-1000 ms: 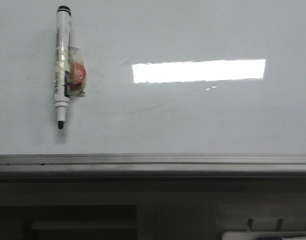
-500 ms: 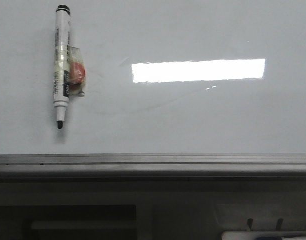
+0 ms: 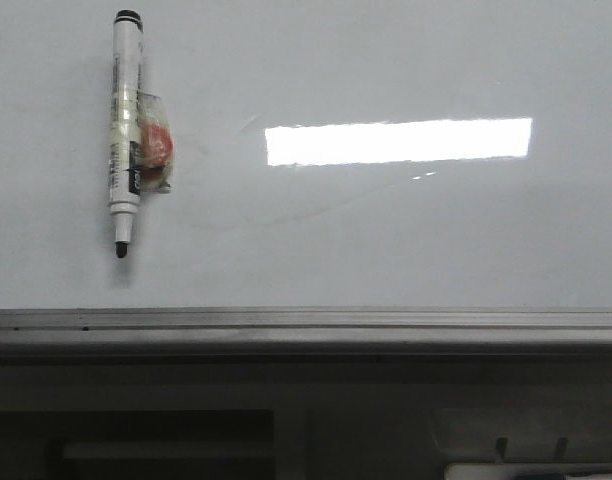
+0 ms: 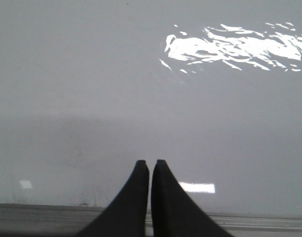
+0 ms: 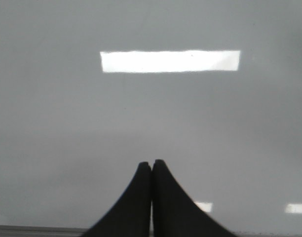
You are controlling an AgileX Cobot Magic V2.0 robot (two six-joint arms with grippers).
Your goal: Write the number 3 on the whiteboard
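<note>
Whiteboard [image 3: 406, 250] has no 3 yet; marker [image 3: 126, 130] lies uncapped left of the glare, ready to grab; left gripper [image 4: 150, 168] and right gripper [image 5: 151, 168] fingers pressed together, empty.

Below the grey rail [image 3: 306, 330] I saw dim, dark furniture [image 3: 166, 440]; a ceiling light's bright reflection [image 3: 398, 141] glared overhead.

Neither arm shows in the front view. In its own wrist view the left gripper [image 4: 150, 163] has its two black fingers [image 4: 129, 207] pressed nearly together, a hairline gap between the tips, holding nothing, pointing toward 12 o'clock. The right gripper [image 5: 151, 163] is the same: fingers [image 5: 173, 207] together at the tips, empty, pointing toward 12 o'clock.
</note>
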